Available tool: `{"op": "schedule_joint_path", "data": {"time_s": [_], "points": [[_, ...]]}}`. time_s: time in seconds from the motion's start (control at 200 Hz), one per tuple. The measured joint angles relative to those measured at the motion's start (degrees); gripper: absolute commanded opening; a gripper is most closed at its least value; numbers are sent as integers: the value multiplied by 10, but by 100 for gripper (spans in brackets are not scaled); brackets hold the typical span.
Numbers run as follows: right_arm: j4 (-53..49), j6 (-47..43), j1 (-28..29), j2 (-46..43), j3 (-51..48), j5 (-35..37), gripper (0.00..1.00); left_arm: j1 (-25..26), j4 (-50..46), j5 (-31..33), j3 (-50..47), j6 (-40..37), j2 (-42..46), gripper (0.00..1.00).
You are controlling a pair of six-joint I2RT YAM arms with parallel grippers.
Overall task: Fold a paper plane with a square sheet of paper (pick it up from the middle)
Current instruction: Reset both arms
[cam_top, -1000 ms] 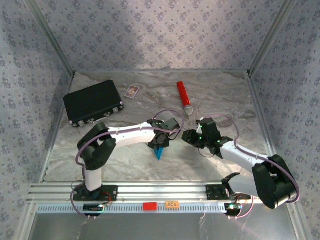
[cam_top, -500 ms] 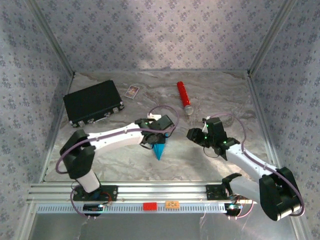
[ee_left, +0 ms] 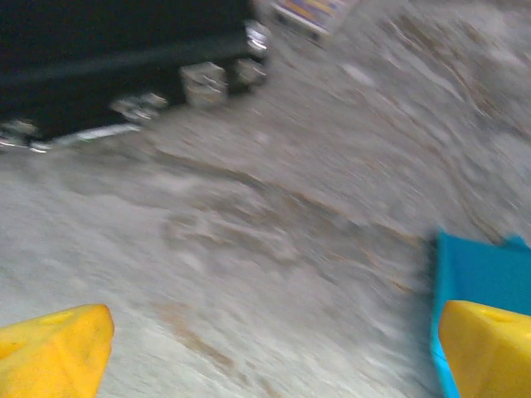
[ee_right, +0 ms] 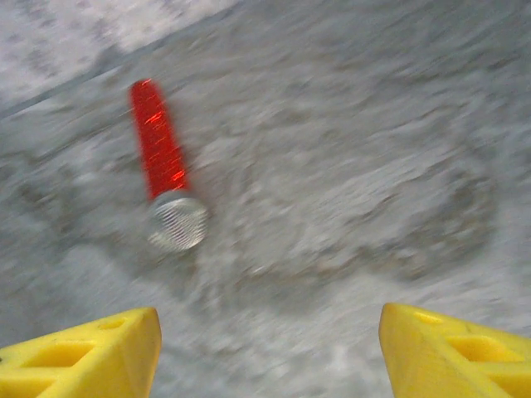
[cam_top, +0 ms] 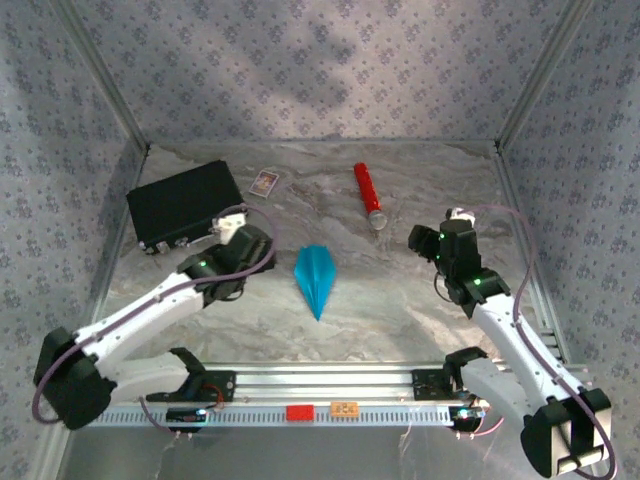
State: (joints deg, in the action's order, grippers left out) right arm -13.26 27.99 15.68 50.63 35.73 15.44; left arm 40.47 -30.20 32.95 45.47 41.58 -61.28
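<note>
Three patterned grey walls box in a marbled grey surface. I see the blue paper plane lying flat mid-surface, between my two arms. Left end effector and right end effector both gape open, empty. Black case, card and red cylinder sit farther back.

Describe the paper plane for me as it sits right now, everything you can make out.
The paper plane is a slim dart of bright cyan-blue paper, plain and unmarked, with a crease running down its middle. It lies on the marbled table, near the middle, with its sharp nose pointing toward the near edge and its wider rear toward the back wall. It looks fully folded. Only the table touches it. In the left wrist view, a blurred corner of it shows at the lower right.
</note>
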Motion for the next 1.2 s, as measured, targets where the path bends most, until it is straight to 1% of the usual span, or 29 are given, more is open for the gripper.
{"op": "schedule_joint_path", "data": {"time_s": [0.085,0.2,0.35,0.425,0.535,0.615,0.715,0.829,0.839,0.854,0.864,0.879,0.954,1.199], "points": [[53,-47,-8,3,-33,67,74,-46,23,37,-39,-38,48,100],[134,-122,-37,37,-85,109,75,-113,94,66,-93,-112,92,100],[225,-170,-92,127,-109,104,75,-228,178,64,-132,-187,80,100],[281,-188,-107,159,-120,76,75,-265,214,52,-138,-220,57,100],[374,-221,-122,209,-137,15,75,-283,269,37,-145,-262,19,100],[408,-243,-132,245,-137,-24,74,-295,315,22,-156,-281,-13,100],[458,-272,-144,266,-141,-68,73,-305,372,7,-174,-300,-55,100],[559,-290,-161,299,-166,-111,74,-311,443,-11,-190,-327,-104,100],[569,-292,-162,304,-168,-114,77,-311,450,-14,-191,-329,-108,100],[583,-293,-163,315,-171,-119,87,-313,461,-17,-193,-332,-114,100],[593,-294,-164,321,-173,-122,95,-314,468,-21,-194,-334,-117,100],[602,-295,-165,330,-176,-126,99,-315,476,-24,-195,-336,-122,100],[603,-305,-165,362,-176,-137,99,-325,516,-42,-202,-349,-133,100],[603,-304,-162,365,-145,-113,99,-381,639,-144,-220,-373,-148,100]]}}
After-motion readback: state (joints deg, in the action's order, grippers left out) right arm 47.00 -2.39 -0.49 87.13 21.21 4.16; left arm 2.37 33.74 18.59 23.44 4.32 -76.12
